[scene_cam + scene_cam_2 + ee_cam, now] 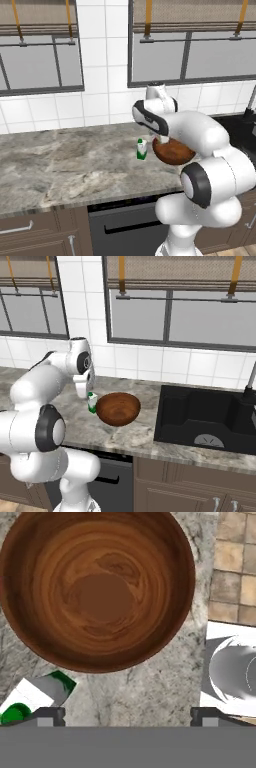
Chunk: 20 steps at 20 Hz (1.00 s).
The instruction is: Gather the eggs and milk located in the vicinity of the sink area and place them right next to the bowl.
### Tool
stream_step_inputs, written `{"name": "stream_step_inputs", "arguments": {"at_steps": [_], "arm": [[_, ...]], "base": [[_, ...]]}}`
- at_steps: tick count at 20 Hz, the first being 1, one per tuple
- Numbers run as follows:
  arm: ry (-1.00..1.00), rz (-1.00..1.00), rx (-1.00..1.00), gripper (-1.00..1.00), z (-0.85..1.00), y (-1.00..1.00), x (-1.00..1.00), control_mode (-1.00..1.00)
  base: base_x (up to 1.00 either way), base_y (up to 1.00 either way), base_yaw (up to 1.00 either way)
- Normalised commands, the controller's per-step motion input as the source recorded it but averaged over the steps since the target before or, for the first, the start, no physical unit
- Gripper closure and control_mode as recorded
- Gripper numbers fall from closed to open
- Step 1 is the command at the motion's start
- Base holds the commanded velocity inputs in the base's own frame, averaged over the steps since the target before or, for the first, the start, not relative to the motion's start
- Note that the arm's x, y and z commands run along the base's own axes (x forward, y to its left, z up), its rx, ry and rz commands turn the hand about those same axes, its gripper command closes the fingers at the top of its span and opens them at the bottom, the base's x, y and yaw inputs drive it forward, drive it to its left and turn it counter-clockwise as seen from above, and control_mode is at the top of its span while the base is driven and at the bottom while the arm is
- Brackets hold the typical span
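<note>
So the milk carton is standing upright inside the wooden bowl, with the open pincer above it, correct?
Not quite. The milk carton stands upright on the counter beside the wooden bowl, not inside it; the right base view shows it just outside the rim, and the hand view shows the bowl's inside bare. The rest holds: the pincer is open above them.

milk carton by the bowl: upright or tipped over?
Upright. The milk carton stands on its green base on the counter, gabled top up, just beside the bowl.
</note>
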Motion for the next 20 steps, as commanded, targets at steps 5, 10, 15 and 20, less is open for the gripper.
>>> {"name": "stream_step_inputs", "arguments": {"at_steps": [5, 10, 15, 20], "arm": [[-0.01, 0.58, 0.00, -1.00, 0.38, -0.07, -0.46, -1.00], [0.02, 0.57, 0.02, -1.00, 0.42, -0.08, -0.34, -1.00], [0.02, 0.41, 0.11, -1.00, 0.10, -0.09, -0.15, -1.00], [-0.04, 0.31, 0.06, -1.00, 0.00, 0.00, -0.34, -1.00]], "base": [[0.00, 0.00, 0.00], [0.00, 0.00, 0.00], [0.00, 0.00, 0.00], [0.00, 0.00, 0.00]]}}
